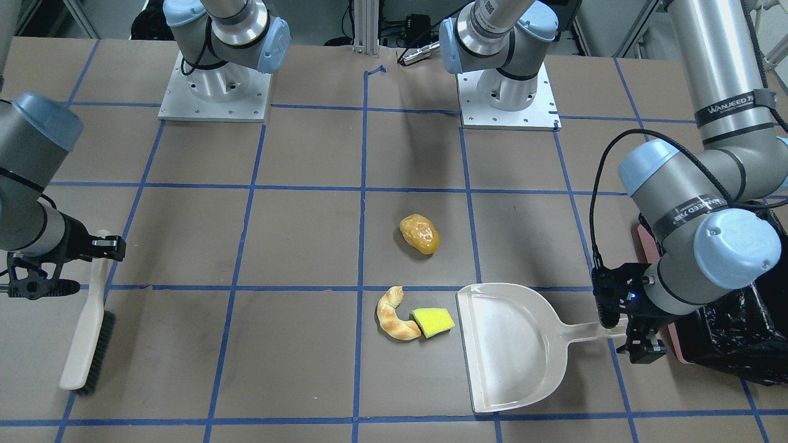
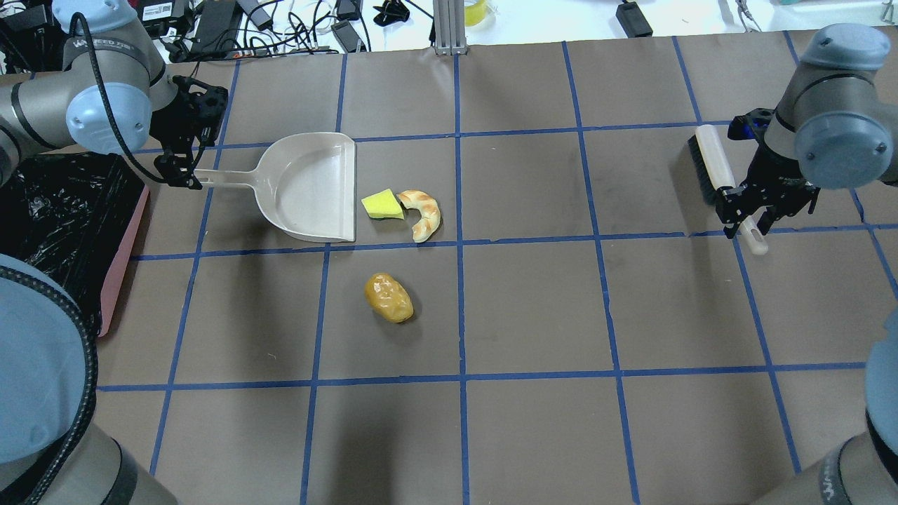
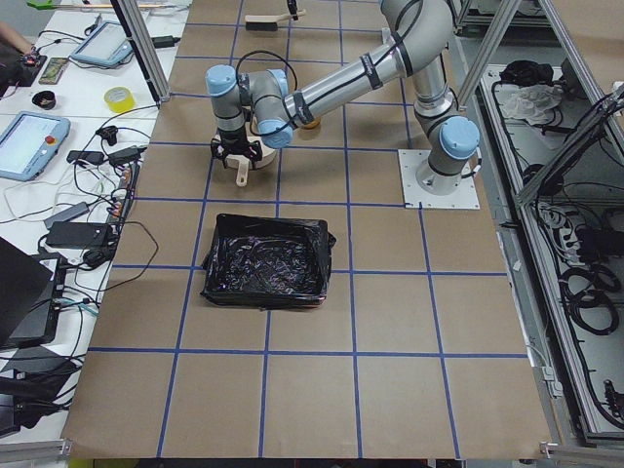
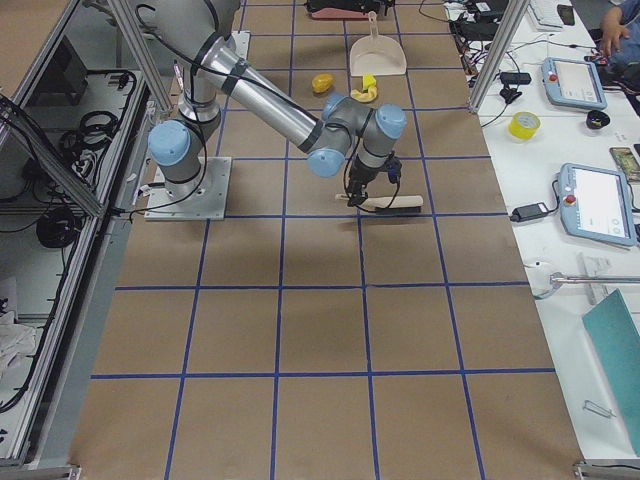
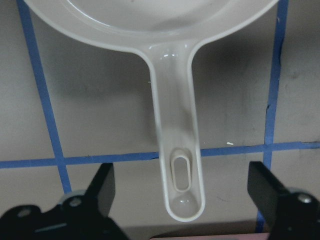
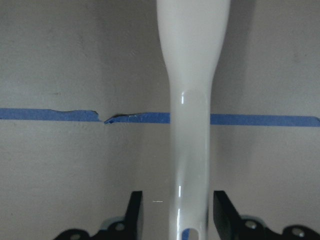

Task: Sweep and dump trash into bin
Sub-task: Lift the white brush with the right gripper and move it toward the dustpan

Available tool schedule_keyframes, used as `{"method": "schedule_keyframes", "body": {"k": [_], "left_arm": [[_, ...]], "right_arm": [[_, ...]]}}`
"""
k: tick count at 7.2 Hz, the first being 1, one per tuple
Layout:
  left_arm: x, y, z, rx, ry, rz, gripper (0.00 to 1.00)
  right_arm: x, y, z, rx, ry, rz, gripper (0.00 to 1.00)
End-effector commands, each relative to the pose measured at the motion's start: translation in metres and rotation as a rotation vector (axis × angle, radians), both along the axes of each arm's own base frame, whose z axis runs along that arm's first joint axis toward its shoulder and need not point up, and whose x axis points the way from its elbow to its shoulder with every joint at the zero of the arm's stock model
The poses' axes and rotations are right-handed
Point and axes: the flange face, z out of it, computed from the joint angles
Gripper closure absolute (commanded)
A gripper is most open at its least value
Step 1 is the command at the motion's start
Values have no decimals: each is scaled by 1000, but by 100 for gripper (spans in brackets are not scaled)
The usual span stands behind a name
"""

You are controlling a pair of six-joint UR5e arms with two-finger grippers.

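Observation:
The trash lies mid-table: a glossy yellow potato lump [image 1: 420, 234] [image 2: 388, 297], a tan croissant piece [image 1: 394, 315] [image 2: 423, 212] and a yellow wedge [image 1: 433, 321] [image 2: 382, 205] just off the lip of a beige dustpan [image 1: 511, 344] [image 2: 309, 186]. My left gripper [image 2: 193, 172] [image 5: 182, 192] is open, its fingers wide on either side of the dustpan handle's end. The black-lined pink bin [image 2: 56, 210] [image 3: 265, 258] sits behind it. My right gripper [image 2: 754, 217] [image 6: 178, 215] straddles the handle of the brush [image 2: 712, 165] [image 1: 86, 332] closely, with a gap showing.
Both arm bases [image 1: 215, 86] stand at the robot's side of the brown, blue-taped table [image 2: 533, 315]. Cables and devices crowd the far edge [image 2: 280, 21]. In the side views a bench with tablets and a yellow tape roll [image 4: 523, 124] runs along the table.

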Motion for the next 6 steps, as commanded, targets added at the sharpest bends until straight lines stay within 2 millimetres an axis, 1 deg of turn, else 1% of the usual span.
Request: {"method": "schedule_keyframes", "body": {"k": [1,2,3,4,5,6], "left_arm": [[7,5,-18,-5,3,15,6],[8,3,-22,-11,4,47,6],[5,3,-28,-11,23,108,6],[5,3,-34,-5,28,160,6],[5,4,-36,-1,30,162,6],[-1,9,-45,11,71,176,6]], "right_arm": [[0,1,-2,5,1,-13,68],[0,2,0,0,3,-15,89],[-1,1,3,-4,9,-25,100],[0,0,9,-14,17,-47,100],[3,-1,15,-19,34,-88,100],[24,-5,41,-47,81,-56,100]]}}
